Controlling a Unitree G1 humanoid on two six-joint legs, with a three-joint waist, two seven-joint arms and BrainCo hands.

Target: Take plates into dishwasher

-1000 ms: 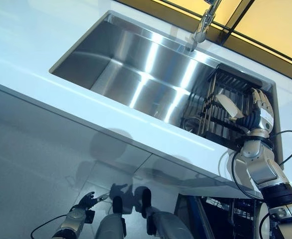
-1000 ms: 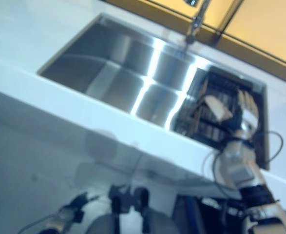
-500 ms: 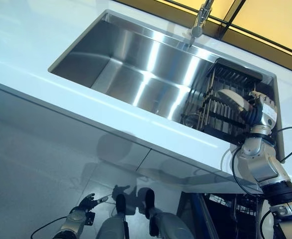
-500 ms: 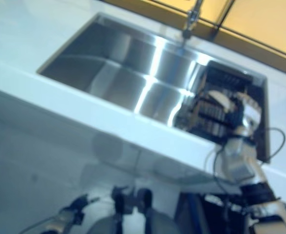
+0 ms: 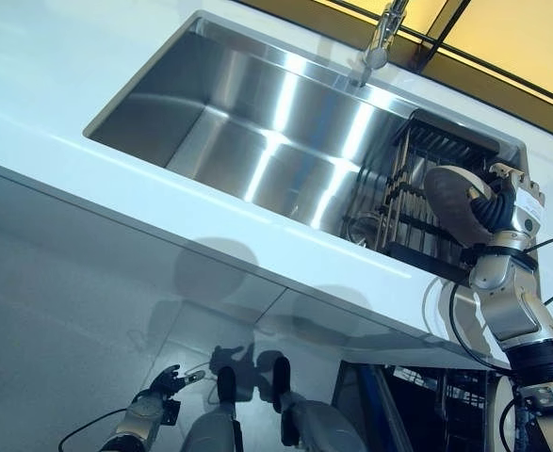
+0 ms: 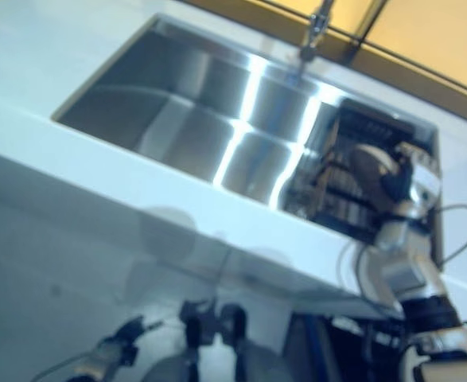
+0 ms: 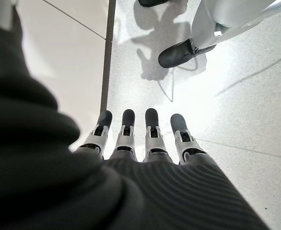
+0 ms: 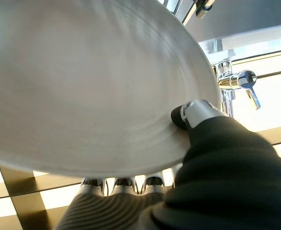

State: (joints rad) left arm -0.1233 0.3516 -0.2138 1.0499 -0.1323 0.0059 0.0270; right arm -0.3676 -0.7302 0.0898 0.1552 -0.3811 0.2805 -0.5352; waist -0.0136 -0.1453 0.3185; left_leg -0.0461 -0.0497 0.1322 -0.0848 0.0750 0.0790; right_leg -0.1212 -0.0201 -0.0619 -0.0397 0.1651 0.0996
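Note:
A pale round plate (image 5: 450,200) is held upright at the dark wire dish rack (image 5: 410,202) at the right end of the sink. My right hand (image 5: 504,209) is shut on it. In the right wrist view the plate (image 8: 83,81) fills most of the picture, the thumb (image 8: 194,113) presses on its face and the fingers (image 8: 124,184) curl behind its rim. My left hand (image 5: 160,386) hangs low by the floor, open and empty, with its fingers (image 7: 152,129) straight.
The steel sink (image 5: 248,104) is set into a white counter (image 5: 78,66), with a faucet (image 5: 382,42) at its back edge. Under the counter at the lower right a dark open dishwasher (image 5: 417,400) shows its racks. White cabinet fronts run below the counter.
My right hand has closed on the plate at the rack. The left hand has stayed low.

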